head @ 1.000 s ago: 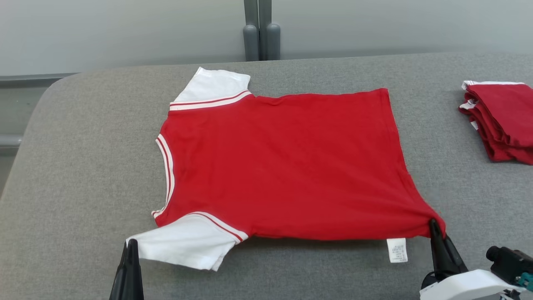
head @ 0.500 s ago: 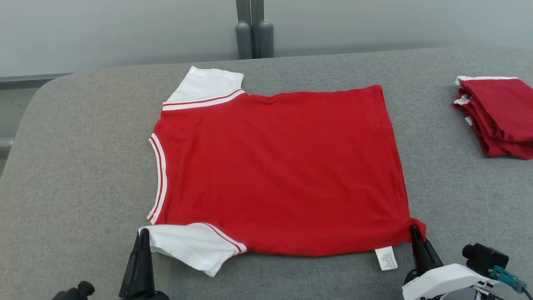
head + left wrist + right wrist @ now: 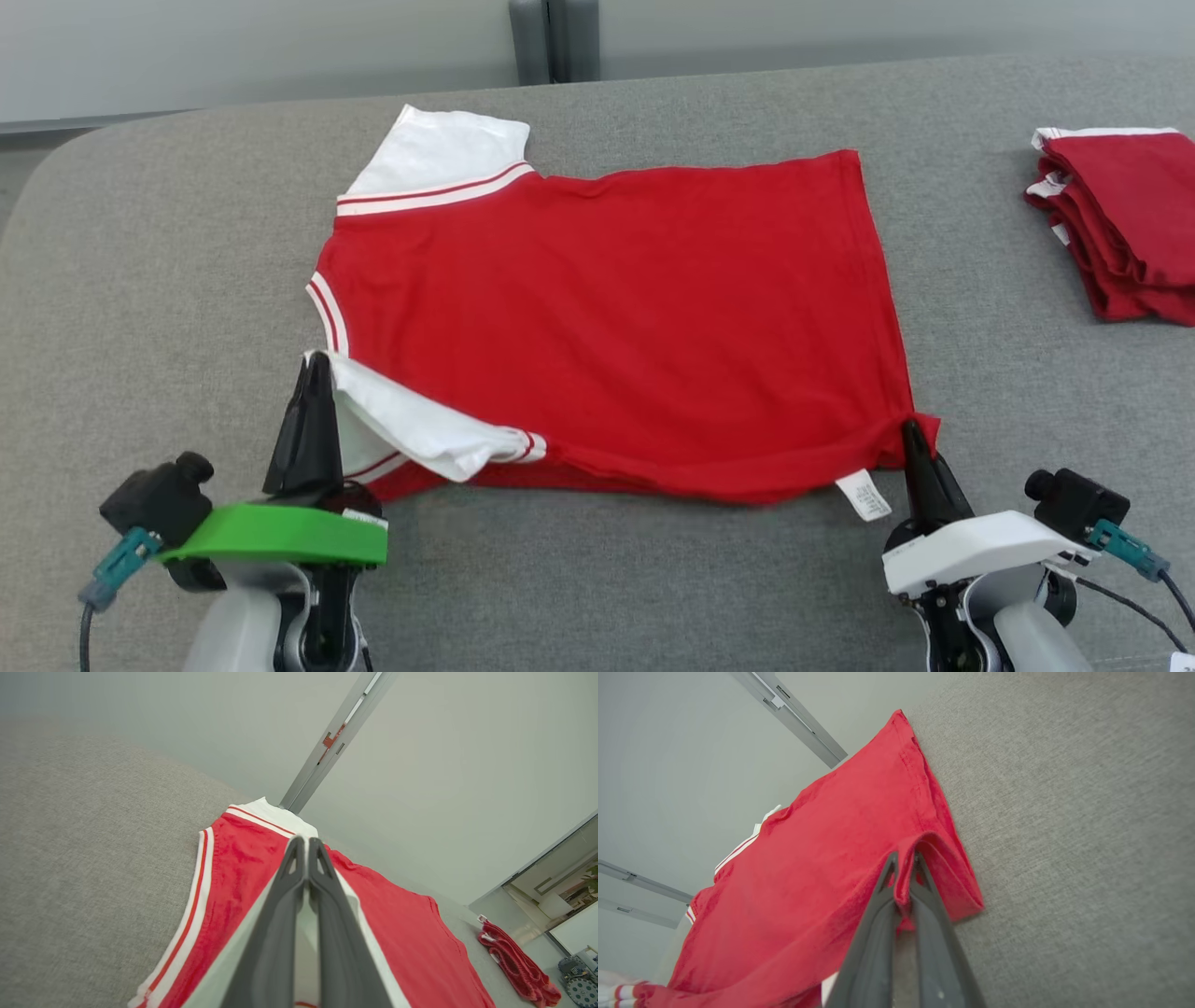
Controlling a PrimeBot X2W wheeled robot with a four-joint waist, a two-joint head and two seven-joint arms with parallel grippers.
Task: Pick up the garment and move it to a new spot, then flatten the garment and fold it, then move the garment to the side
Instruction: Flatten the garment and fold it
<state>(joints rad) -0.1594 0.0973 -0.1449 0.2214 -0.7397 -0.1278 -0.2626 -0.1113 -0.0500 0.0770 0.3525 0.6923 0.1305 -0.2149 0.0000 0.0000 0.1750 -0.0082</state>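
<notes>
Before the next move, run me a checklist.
1. Left fingers shut on sleeve: ok.
2. Right fingers shut on hem corner: ok.
3. Shirt near edge lifted off table: ok.
4. Far half lying flat: ok.
5. Stack apart from the shirt: ok.
6. Both layers caught in each grip: cannot tell.

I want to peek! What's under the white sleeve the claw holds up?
Under the white sleeve, held by the left claw, a bit of the red shirt with a white stripe shows. Deeper underneath is covered.
</notes>
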